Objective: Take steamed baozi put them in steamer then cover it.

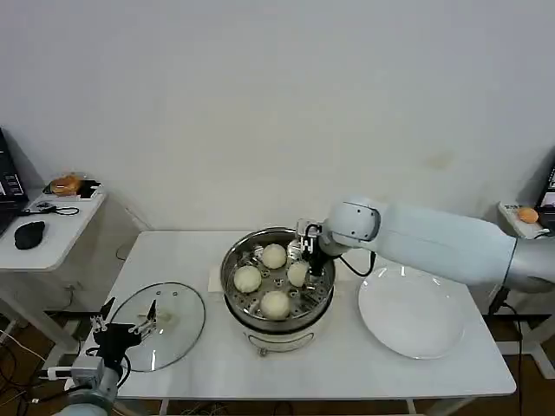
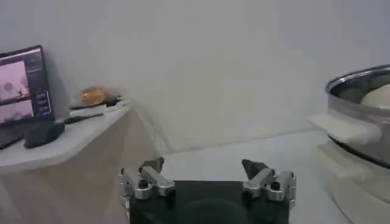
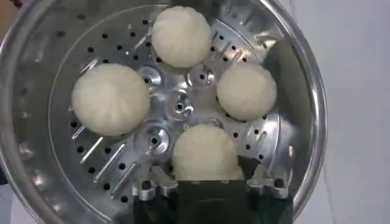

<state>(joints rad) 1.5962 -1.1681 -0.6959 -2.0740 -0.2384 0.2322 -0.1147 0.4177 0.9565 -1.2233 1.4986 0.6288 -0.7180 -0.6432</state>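
Observation:
The shiny steamer (image 1: 236, 260) stands at the middle of the white table, and several cream-white baozi lie on its perforated tray (image 3: 116, 161). My right gripper (image 1: 308, 253) reaches in over the pot's right side. It is open (image 3: 210, 182), with its fingers on either side of the nearest baozi (image 3: 206, 152), which rests on the tray. Other baozi (image 3: 111, 98) (image 3: 181, 35) (image 3: 247, 91) lie apart around the centre. The glass cover (image 1: 173, 334) lies flat on the table to the left of the pot. My left gripper (image 1: 130, 317) hovers open over the cover's left edge, empty (image 2: 204, 169).
A bare white plate (image 1: 412, 316) sits on the table to the right of the steamer. Side tables flank the work table. The left one (image 1: 52, 234) carries a mouse and an orange item (image 1: 65, 184). The right one holds another orange item (image 1: 527, 214).

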